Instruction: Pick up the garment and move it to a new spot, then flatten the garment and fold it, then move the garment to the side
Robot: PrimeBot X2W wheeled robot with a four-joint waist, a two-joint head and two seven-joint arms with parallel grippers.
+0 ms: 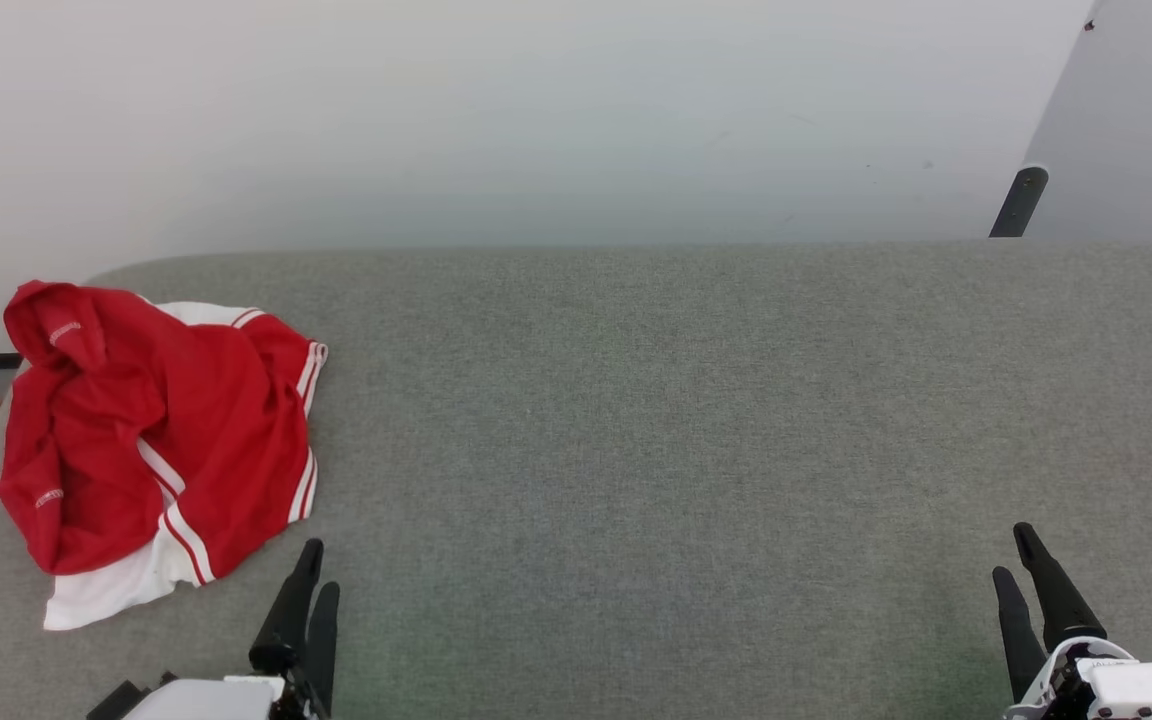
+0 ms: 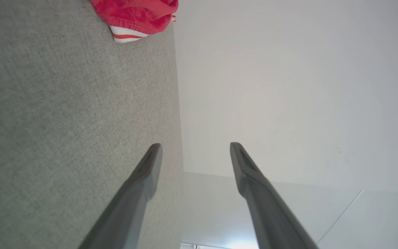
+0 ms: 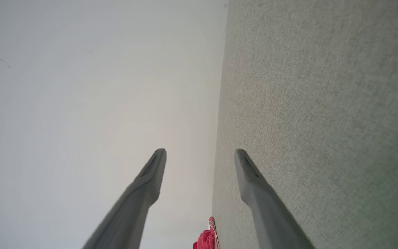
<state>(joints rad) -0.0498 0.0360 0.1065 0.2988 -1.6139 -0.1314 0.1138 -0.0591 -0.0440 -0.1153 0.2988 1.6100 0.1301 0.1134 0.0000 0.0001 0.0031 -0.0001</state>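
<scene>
We see the crumpled bright red jersey garment (image 1: 151,440), soft, with white sleeves and striped trim, lying at the frame's left on the grey woven-fabric tabletop (image 1: 686,420). The left claw (image 1: 322,566) and right claw (image 1: 1012,550), at the lower corners, hold nothing.

Crumpled in a loose, unfolded heap, the garment (image 1: 151,440) was a bright red jersey shirt with white sleeves and red-and-white striped trim. It lay at the far left of a grey fabric surface (image 1: 686,420), with a white part spilling out at its near side.
</scene>
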